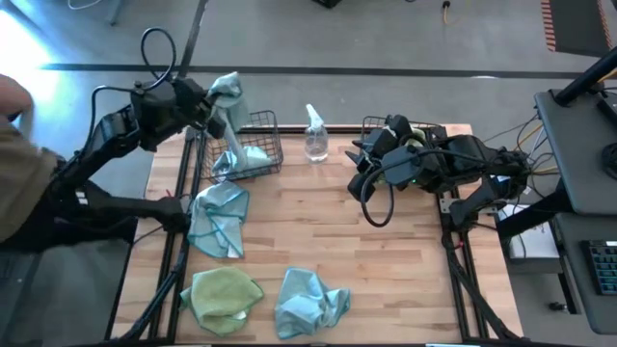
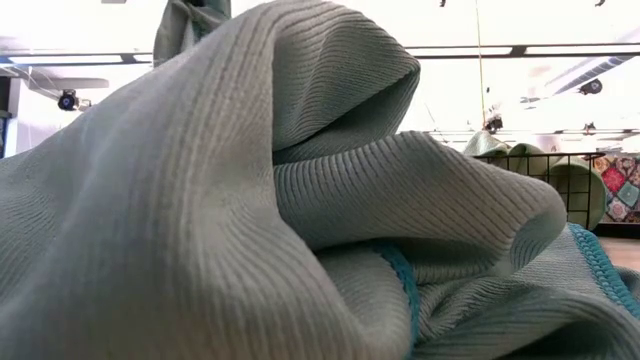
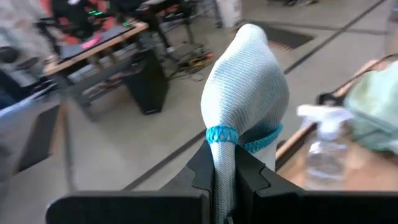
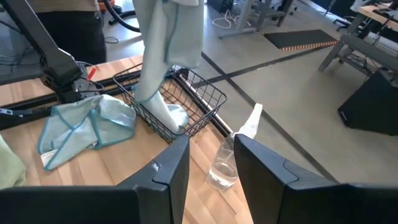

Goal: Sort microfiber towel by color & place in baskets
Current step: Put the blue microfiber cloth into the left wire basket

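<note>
Overhead, the left gripper (image 1: pixel 210 108) hangs a clamped light blue towel (image 1: pixel 229 120) over a basket (image 1: pixel 253 154) below it; the high view and the right wrist view show the right gripper (image 4: pixel 211 158) apart.

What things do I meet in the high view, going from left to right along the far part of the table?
Left gripper holding up a light blue towel → black wire basket → clear spray bottle → right gripper, empty.

wood table (image 1: pixel 386 260) | on it: two baskets (image 1: pixel 253 145), spray bottle (image 1: pixel 315 135), three towels (image 1: pixel 218 218)
</note>
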Robot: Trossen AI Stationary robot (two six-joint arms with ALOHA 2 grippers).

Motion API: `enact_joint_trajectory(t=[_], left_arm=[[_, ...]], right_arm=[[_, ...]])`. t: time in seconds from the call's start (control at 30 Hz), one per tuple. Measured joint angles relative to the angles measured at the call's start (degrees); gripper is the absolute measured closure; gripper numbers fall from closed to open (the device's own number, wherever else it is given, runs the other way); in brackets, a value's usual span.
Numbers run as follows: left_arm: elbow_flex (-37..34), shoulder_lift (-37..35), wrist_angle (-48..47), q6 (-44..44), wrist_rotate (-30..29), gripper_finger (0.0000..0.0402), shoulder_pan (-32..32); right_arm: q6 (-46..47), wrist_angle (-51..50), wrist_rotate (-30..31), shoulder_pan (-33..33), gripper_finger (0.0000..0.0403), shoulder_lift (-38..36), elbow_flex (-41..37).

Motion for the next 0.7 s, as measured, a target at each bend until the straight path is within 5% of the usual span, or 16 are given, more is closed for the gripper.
enact_joint_trajectory(t=[0.2, 0.5, 0.7], left_arm=[[0.0, -0.79, -5.17, -0.94, -11.72, 0.0397, 0.03], [0.0, -0.59, -5.68, -3.11, -10.51, 0.0396, -0.03], [0.0, 0.37, -5.83, -3.83, -10.37, 0.0359, -0.03]], right_arm=[[0.0, 0.0, 0.0, 0.0, 0.0287, 0.0, 0.0], [-0.01, 0.01, 0.0, 0.0, 0.0287, 0.03, -0.02], [-0.02, -0.06, 0.0, 0.0, 0.0293, 0.3, -0.09]])
